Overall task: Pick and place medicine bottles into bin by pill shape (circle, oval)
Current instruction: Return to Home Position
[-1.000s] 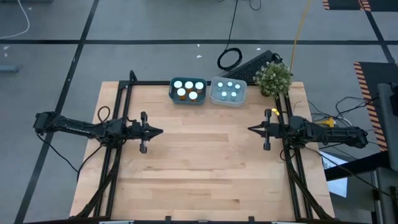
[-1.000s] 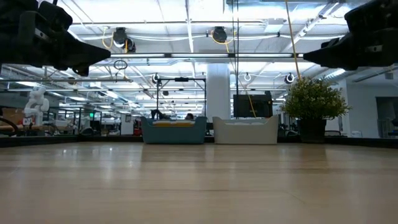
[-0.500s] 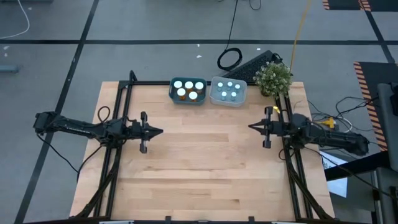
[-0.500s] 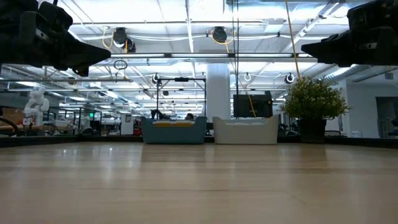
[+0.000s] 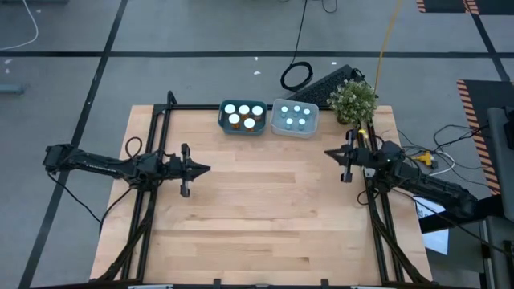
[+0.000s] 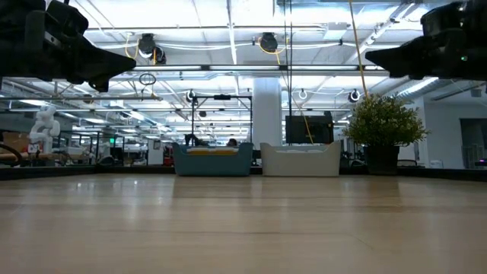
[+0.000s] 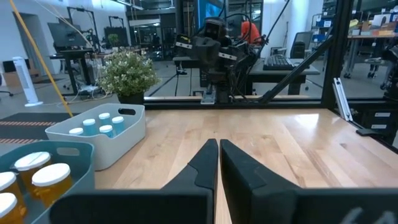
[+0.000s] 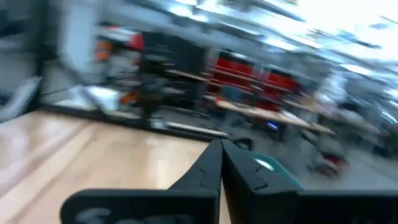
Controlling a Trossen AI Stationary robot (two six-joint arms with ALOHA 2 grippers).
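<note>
standing cap-up in the two bins (image 5: 227, 124), medicine bottles (image 5: 243, 115); both grippers' (image 5: 207, 169) fingers pressed together.

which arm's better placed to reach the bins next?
Probably right. The right gripper sits nearer the white bin at the table's far edge; the left gripper waits nearer the teal bin. Both shut, empty.
</note>
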